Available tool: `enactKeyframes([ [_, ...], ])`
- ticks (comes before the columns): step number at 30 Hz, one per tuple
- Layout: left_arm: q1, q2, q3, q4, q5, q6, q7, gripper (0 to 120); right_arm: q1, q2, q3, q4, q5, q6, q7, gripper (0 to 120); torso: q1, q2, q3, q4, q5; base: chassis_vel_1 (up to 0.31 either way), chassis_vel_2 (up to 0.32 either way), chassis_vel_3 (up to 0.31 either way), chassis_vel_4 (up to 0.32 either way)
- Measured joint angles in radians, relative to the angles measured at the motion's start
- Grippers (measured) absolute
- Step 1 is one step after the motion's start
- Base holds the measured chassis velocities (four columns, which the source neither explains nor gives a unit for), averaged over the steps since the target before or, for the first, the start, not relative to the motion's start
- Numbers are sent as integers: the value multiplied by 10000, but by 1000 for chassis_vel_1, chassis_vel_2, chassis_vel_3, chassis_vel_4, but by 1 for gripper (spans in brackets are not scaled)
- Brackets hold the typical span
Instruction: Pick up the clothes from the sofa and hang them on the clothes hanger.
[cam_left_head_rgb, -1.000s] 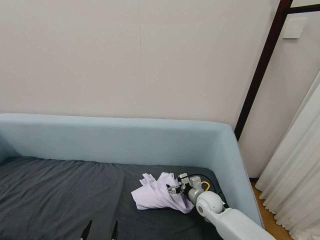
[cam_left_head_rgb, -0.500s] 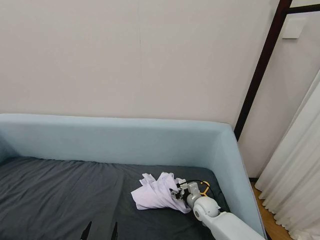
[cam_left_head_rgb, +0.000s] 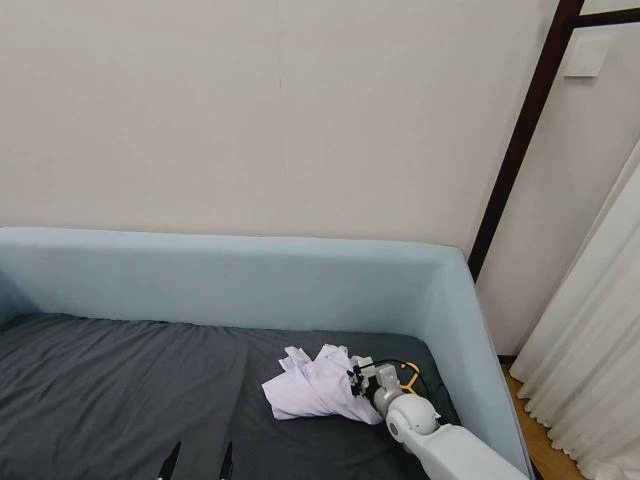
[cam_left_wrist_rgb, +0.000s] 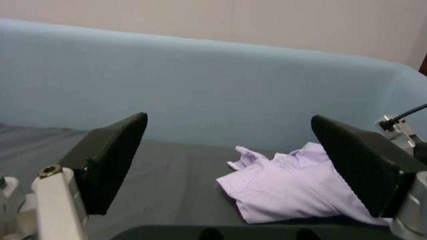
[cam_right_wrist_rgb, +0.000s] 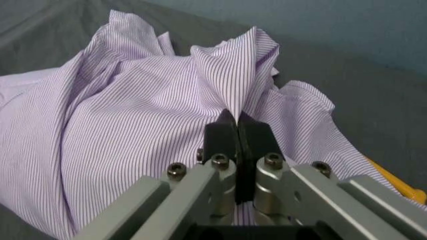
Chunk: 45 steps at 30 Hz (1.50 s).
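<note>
Right end effector (cam_right_wrist_rgb: 237, 127) is clamped on a raised fold of the shirt (cam_right_wrist_rgb: 120, 130), at the sofa's (cam_left_head_rgb: 200, 285) right end.
Lift slowly and straight up so this thin pinch holds; left end effector (cam_left_wrist_rgb: 228, 125) hangs open, apart.

The head camera looks forward and down from well back: wall (cam_left_head_rgb: 250, 120) above, sofa (cam_left_head_rgb: 300, 280) in the lower half, shirt (cam_left_head_rgb: 315, 385) at lower centre. The left wrist camera sits low, facing the sofa's back through the spread left gripper (cam_left_wrist_rgb: 228, 122), apparently some way off that shirt. The right wrist camera is close over it, behind the right gripper (cam_right_wrist_rgb: 237, 125).
</note>
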Motion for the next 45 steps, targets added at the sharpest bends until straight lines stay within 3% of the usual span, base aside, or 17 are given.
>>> enactKeyframes([
  [6,-38,11,-2,44,-8,0,0,97,-136,-231,101,707,19,146,145,0,0,0,1,0,2,0,0,0,0],
  [14,-170,38,-14,68,-84,-3,-6,97,102,-1205,563,3458,636,21,596,0,-1,0,0,-1,1,0,0,0,0],
  [19,-231,33,15,76,-92,-1,-5,97,707,-1752,813,4820,1287,-190,898,0,0,0,0,-1,1,0,0,0,0],
  [20,-269,29,18,77,-101,0,-5,97,1405,-2089,872,5511,1912,-393,1127,0,0,1,0,-1,0,0,0,0,0],
  [24,-315,29,11,53,-117,2,-4,97,2747,-2446,681,6083,2603,-584,1327,0,-1,1,0,1,0,0,0,0,0],
  [26,-352,30,-18,20,-175,2,-4,97,3737,-2650,386,6174,2829,-605,1313,0,-1,1,0,2,-1,0,0,0,0],
  [35,-427,84,-142,-35,-319,-11,-4,95,5803,-2738,-530,5717,3410,-693,1427,0,-1,1,0,0,-1,0,0,0,0],
  [45,-467,149,-195,-61,-398,-29,-5,93,6346,-2738,-867,5844,3705,-763,1642,0,-1,0,0,3,0,0,0,0,0],
])
